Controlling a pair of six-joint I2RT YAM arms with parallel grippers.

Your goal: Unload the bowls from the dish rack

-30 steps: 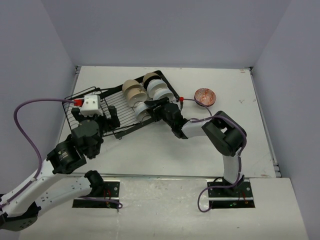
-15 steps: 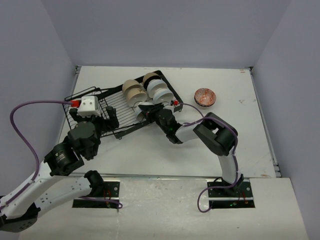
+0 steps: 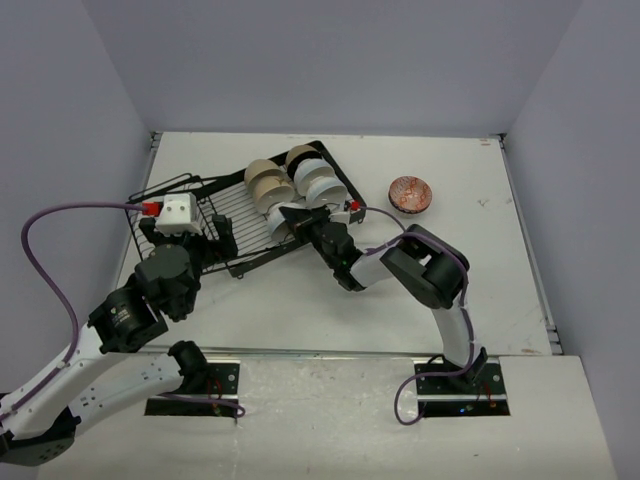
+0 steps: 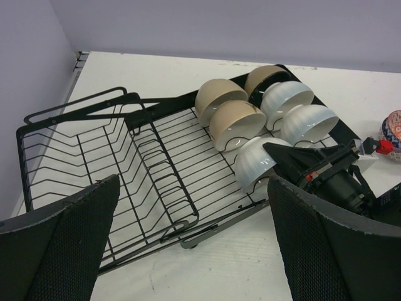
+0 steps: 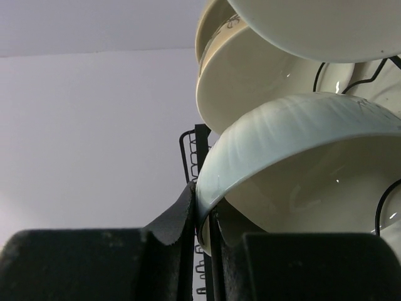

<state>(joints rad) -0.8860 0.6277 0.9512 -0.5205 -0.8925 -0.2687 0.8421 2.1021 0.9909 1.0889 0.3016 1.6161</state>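
Right wrist view: the right tool (image 5: 200, 216) was clamped on the rim of the front white bowl (image 5: 294, 157), with one finger inside the lip and one outside.
Reason for that hold: the bowl stood on edge in a slot, so its thin rim was the only part the fingers could reach from the near side.
Bowls in the rack: six stood on edge in two rows at the right end of the dish rack (image 4: 139, 113). The gripped one was at the near end of its row.
Bowl already out: a speckled, patterned bowl (image 3: 411, 193) lay on the bench (image 3: 500, 260), right of the rack and well apart from it.
Left tool (image 4: 192, 183): its fingers were wide apart and held nothing. It hovered over the near-left part of the rack, above the bare plate slots, and I judged it was placed to steady the rack or to wait its turn.
In the way: a beige bowl (image 5: 250, 81) sat close behind the gripped one; whether they touched could not be told. Another white bowl (image 4: 310, 124) sat just beside it in the next row.
Next move, as judged: a lift up out of the slot wires would be needed before carrying it sideways, or the neighbours might be knocked.
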